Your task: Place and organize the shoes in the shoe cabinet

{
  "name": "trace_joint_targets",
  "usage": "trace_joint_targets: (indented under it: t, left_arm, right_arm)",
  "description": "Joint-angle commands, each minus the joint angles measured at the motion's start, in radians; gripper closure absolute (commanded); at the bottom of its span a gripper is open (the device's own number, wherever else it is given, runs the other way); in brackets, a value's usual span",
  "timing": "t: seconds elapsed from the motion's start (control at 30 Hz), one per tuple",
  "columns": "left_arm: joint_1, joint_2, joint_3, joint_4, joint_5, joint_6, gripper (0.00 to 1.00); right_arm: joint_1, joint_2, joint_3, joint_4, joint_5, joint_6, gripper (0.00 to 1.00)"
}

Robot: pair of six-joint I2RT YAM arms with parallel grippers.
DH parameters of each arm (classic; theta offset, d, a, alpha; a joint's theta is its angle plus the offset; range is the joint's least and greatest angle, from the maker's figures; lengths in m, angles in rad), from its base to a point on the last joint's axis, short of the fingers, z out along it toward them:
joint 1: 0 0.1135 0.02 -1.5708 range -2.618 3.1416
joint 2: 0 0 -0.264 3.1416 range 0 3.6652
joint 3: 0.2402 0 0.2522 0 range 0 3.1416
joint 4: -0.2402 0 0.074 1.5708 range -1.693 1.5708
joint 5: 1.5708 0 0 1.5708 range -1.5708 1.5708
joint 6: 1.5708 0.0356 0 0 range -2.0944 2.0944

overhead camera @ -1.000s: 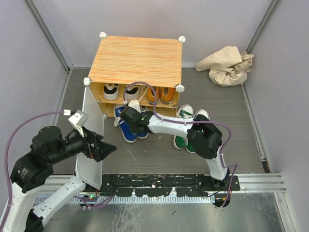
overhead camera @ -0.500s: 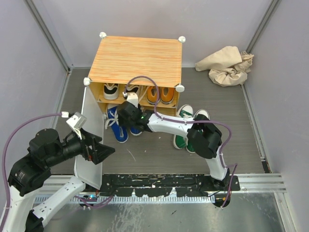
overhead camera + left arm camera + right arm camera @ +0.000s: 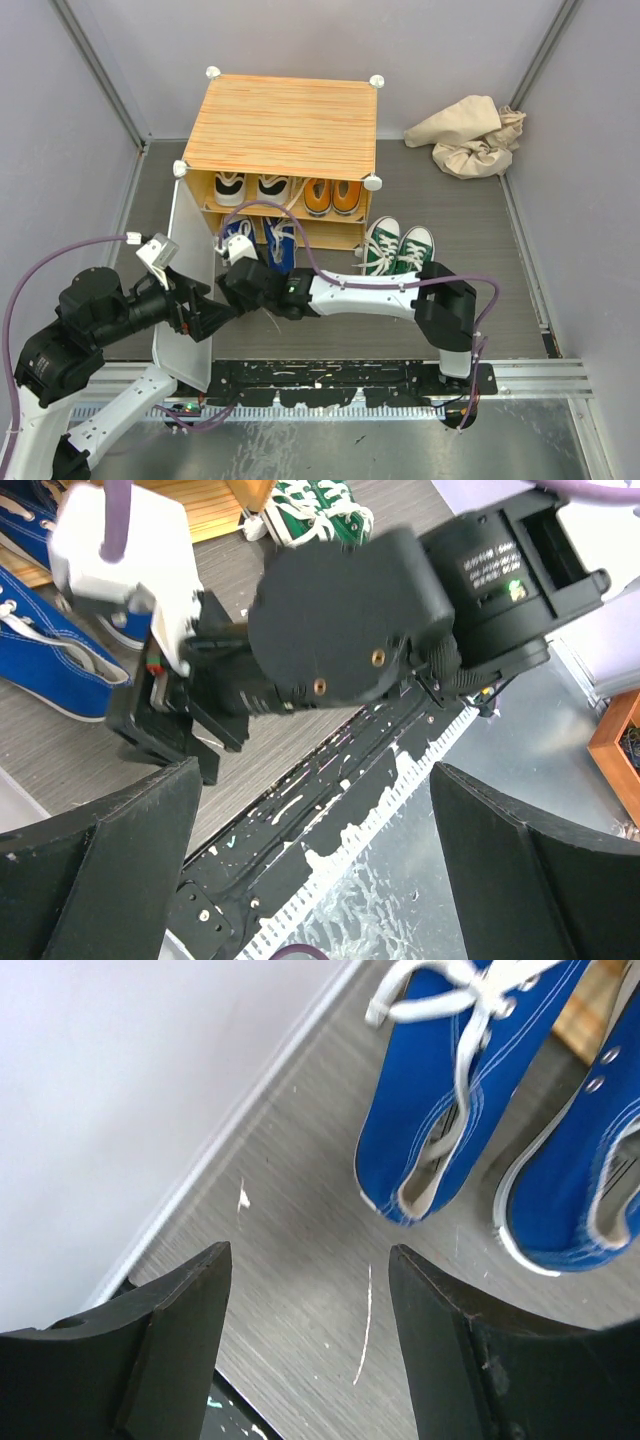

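Right wrist, right gripper (image 3: 310, 1260) spread, blue shoes (image 3: 450, 1090) ahead, door edge (image 3: 190, 1130) beside

The left arm (image 3: 100, 315) rises from its base at near left, folds at the elbow, and points its black forearm to the right. The left gripper (image 3: 222, 312) faces right, its two dark fingers (image 3: 110, 870) spread wide with nothing between them. The right arm (image 3: 360, 295) rises from its base at near right, bends at a bulky black joint, and stretches its white forearm far to the left, low and nearly level. The right gripper (image 3: 236, 283) ends that reach, angled downward, just on the far side of the left gripper's tips. Its fingers (image 3: 150, 1360) are parted and hold nothing. The two grippers are close together.
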Motion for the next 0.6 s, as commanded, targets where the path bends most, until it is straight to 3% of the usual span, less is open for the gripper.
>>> trace_joint_targets:
  t: [0.0, 0.27, 0.57]
  left_arm:
    - [-0.002, -0.018, 0.012, 0.007, -0.016, 0.010, 0.02]
    - [-0.001, -0.021, 0.003, 0.007, -0.017, 0.011, 0.02]
    - [-0.001, -0.025, -0.004, 0.013, -0.017, 0.011, 0.02]
  right_arm:
    - [-0.006, -0.016, -0.036, -0.003, 0.069, -0.015, 0.31]
    - [-0.008, 0.070, -0.024, 0.054, 0.143, -0.034, 0.33]
    - [-0.057, 0.106, -0.083, 0.220, 0.069, -0.044, 0.41]
